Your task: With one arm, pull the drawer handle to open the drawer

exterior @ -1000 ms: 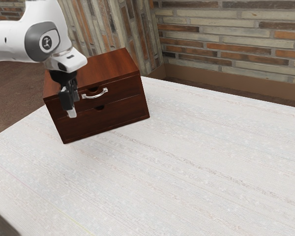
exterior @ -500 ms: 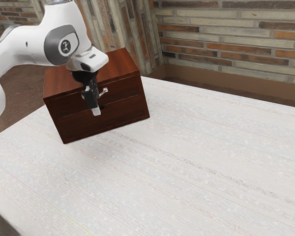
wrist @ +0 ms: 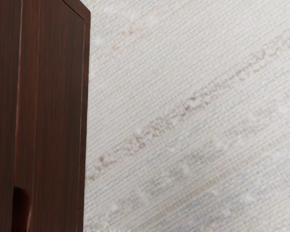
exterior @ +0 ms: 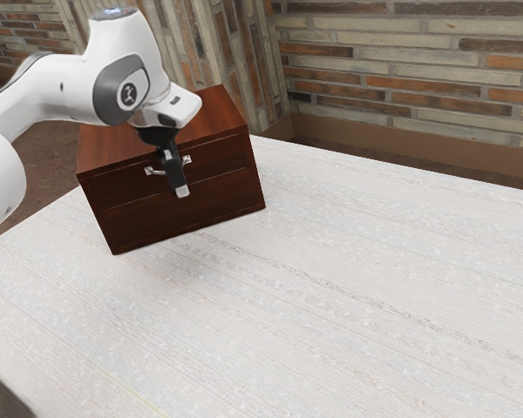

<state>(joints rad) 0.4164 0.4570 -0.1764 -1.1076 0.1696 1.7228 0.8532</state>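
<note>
At the exterior view's left, the chest (exterior: 200,117) is sitting on the table (exterior: 349,287), its top drawer (exterior: 218,157) looking shut. The gripper (exterior: 181,188) is hanging over the handle (exterior: 153,171); spread or pinching, I cannot tell. In the wrist view, the chest (wrist: 38,116) is showing just beside the table (wrist: 193,121).

The drawer chest (exterior: 213,187) is finished in dark reddish wood, smooth and faintly polished. Its handle (exterior: 154,171) is rendered as bright glossy metal. The desk (exterior: 349,287) is surfaced in pale, matt, coarsely woven fabric. The arm (exterior: 61,87) is cased in smooth white plastic.
</note>
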